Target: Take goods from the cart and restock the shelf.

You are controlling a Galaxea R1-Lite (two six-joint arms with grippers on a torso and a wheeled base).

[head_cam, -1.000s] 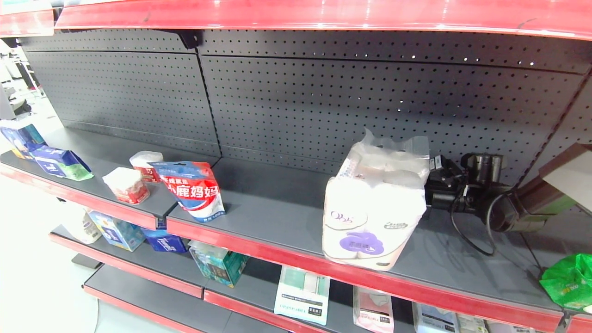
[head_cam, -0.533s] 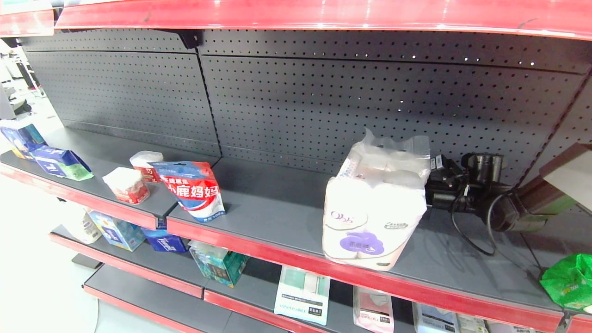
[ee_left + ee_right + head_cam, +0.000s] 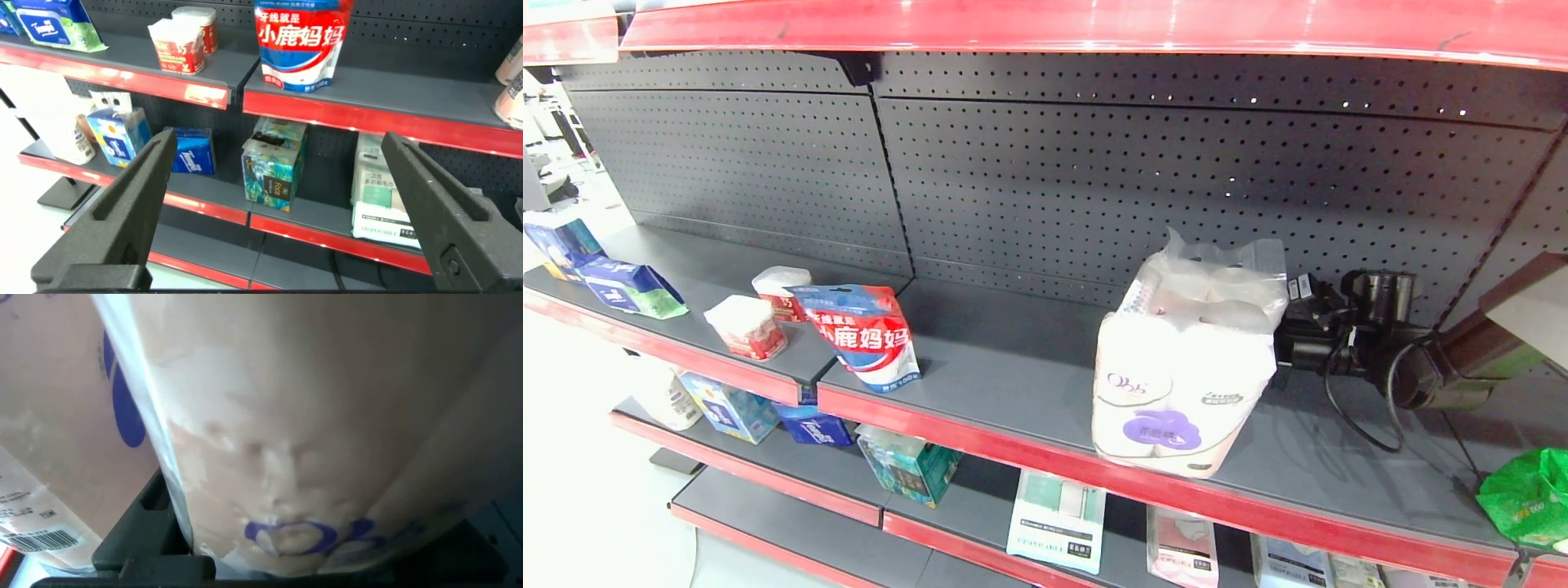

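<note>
1 toilet-paper pack (image 3: 1184, 359) upright on shelf (image 3: 1013, 384), right pincer (image 3: 1289, 325) at its right side, grip cannot tell, left pincer (image 3: 278, 147) spread

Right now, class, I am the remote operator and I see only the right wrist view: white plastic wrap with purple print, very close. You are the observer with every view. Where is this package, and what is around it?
Observer: It is a pack of toilet rolls, standing upright on the shelf, close to its red front edge.
Operator: What is nearest on its left?
Observer: A red, white and blue pouch, upright on the same shelf and well apart from the pack.
Operator: And my other arm?
Observer: The left pincer is open and holds nothing. It faces a lower shelf where a teal box stands.
</note>
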